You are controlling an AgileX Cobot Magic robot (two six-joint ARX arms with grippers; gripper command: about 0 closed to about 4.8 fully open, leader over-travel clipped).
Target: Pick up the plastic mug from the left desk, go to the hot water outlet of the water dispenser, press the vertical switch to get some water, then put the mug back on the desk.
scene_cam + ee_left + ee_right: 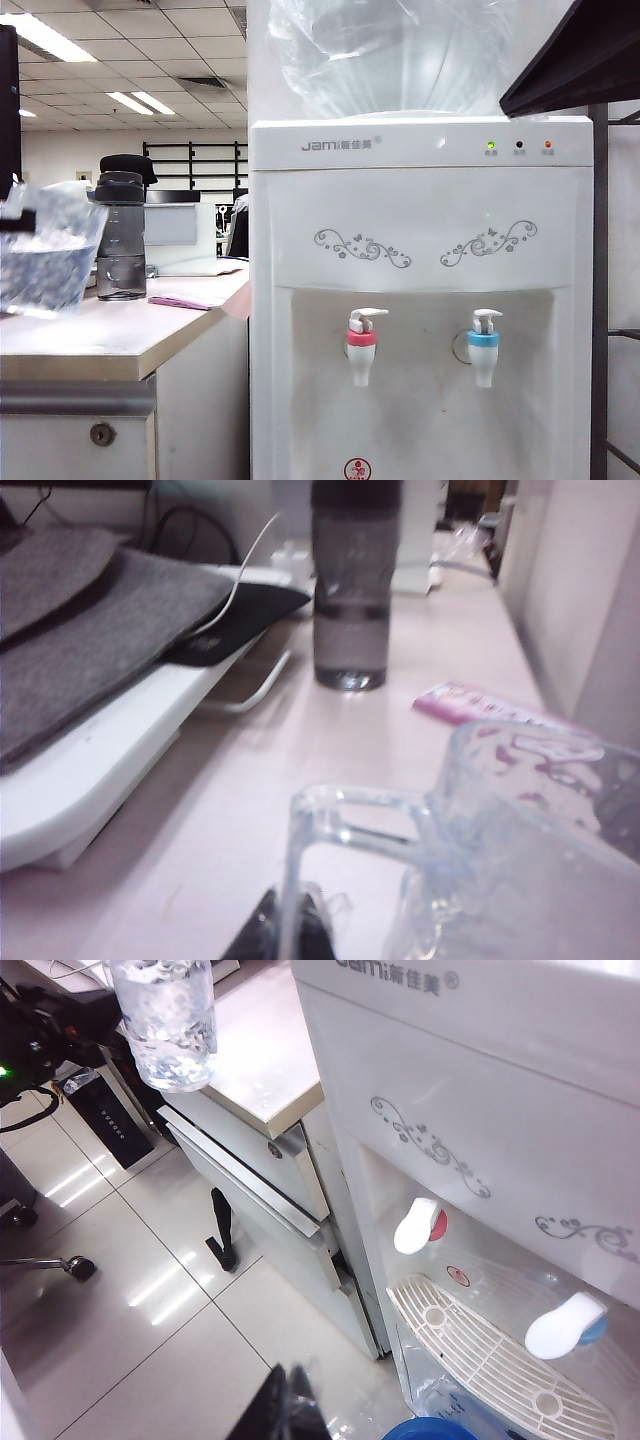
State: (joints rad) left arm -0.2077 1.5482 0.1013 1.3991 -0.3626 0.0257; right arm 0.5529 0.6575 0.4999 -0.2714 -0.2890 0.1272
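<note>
The clear dimpled plastic mug (45, 255) hangs at the far left, over the front of the left desk (110, 345). My left gripper (290, 932) is shut on its clear loop handle (345, 815), with the mug's wall (530, 850) beside it. The water dispenser (420, 150) stands to the right of the desk. Its hot water outlet (361, 350) has a pink-red collar, with the vertical switch (368, 315) on top, well apart from the mug. My right gripper (290, 1402) is shut and empty above the floor, in front of the dispenser's top panel.
A dark lidded tumbler (122, 235) and a pink packet (185, 300) are on the desk behind the mug. A blue-collared tap (483, 345) is to the right of the hot one. A white drip tray (485, 1360) sits below the taps. My dark right gripper (570, 60) juts in at the upper right.
</note>
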